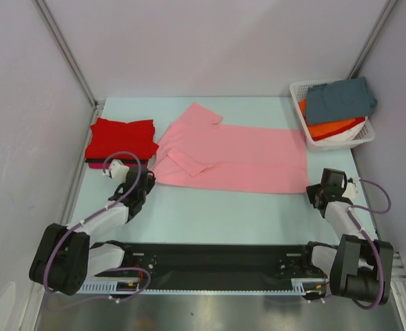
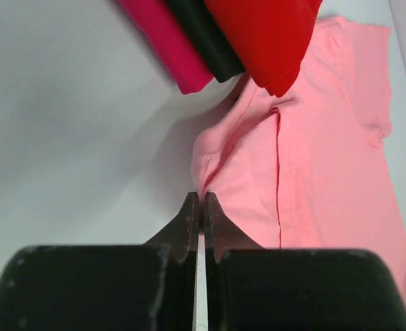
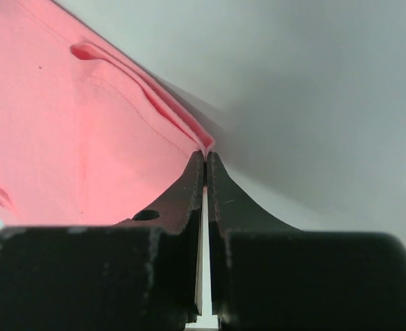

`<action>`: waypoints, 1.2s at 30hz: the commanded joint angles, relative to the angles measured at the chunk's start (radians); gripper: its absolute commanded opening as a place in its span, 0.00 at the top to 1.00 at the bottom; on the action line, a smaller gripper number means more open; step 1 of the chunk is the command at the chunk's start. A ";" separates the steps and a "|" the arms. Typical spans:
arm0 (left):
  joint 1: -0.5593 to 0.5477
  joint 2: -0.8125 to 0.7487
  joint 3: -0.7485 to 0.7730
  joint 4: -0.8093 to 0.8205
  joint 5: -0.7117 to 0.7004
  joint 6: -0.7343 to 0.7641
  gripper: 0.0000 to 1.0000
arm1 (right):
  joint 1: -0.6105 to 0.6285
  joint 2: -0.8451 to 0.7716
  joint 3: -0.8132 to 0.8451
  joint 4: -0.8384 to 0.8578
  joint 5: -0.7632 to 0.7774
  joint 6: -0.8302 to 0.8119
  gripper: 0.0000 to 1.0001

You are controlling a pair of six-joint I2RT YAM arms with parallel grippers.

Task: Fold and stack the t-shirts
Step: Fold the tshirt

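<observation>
We see left gripper (image 2: 200, 201) and right gripper (image 3: 206, 157) pinched shut on pink shirt (image 1: 247, 155) at its near corners, seemingly thinly; cloth could slip mid-fold.

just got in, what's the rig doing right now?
Both arms are working the pink t-shirt, which lies spread across the table. The left gripper has its jaws shut on the shirt's near left edge, and the right gripper is pinching its near right corner. A folded stack with a red shirt on top sits at the left. The white basket at the far right holds a grey-blue shirt and an orange shirt, stacked one on the other.
</observation>
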 commanded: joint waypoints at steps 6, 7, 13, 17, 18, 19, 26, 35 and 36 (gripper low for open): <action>0.004 0.109 0.067 -0.022 0.036 0.011 1.00 | -0.005 -0.031 0.033 -0.074 0.015 -0.013 1.00; 0.004 0.128 0.102 -0.023 0.053 0.013 1.00 | -0.005 -0.036 0.038 -0.077 0.013 -0.013 1.00; 0.003 0.165 0.396 -0.146 0.094 0.046 1.00 | -0.007 -0.045 0.078 -0.121 0.018 -0.030 1.00; 0.003 0.111 0.546 -0.276 0.061 0.083 1.00 | -0.021 -0.066 0.073 -0.138 0.024 -0.044 1.00; 0.003 0.099 0.547 -0.282 0.053 0.095 1.00 | -0.030 -0.071 0.071 -0.141 0.024 -0.045 1.00; 0.003 0.087 0.524 -0.284 0.047 0.101 1.00 | -0.035 -0.074 0.070 -0.143 0.022 -0.048 1.00; 0.032 0.021 0.287 -0.335 0.009 0.083 1.00 | -0.056 -0.103 0.070 -0.174 -0.016 -0.065 1.00; 0.033 -0.173 0.004 -0.290 -0.001 0.092 1.00 | -0.059 -0.188 0.039 -0.217 -0.036 -0.071 1.00; 0.033 -0.183 -0.031 -0.287 0.001 0.088 1.00 | -0.059 -0.192 0.032 -0.220 -0.039 -0.073 1.00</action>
